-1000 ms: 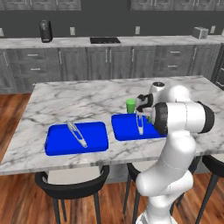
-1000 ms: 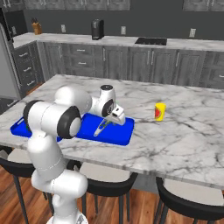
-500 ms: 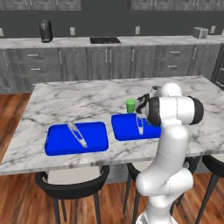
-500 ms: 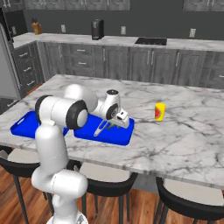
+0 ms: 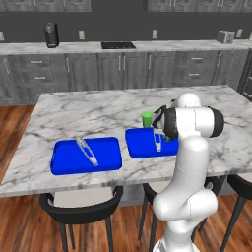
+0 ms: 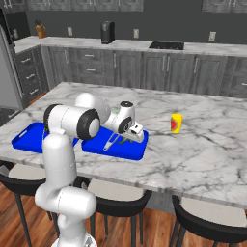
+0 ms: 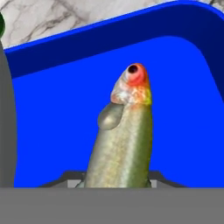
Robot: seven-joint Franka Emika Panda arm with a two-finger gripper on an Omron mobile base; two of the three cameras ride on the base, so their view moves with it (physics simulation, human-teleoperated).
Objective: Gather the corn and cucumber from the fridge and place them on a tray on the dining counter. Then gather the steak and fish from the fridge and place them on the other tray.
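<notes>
arm [image 5: 189, 162] is all glossy white rounded shells with dark grey joint caps, and a small white block by the gripper [image 6: 126, 136].

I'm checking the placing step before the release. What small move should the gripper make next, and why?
Probably lower a little, then open. In the hand view the gripper is shut on the fish, which hangs over the blue tray. The right base view shows the fish slanting down toward that tray; contact is unclear.
</notes>
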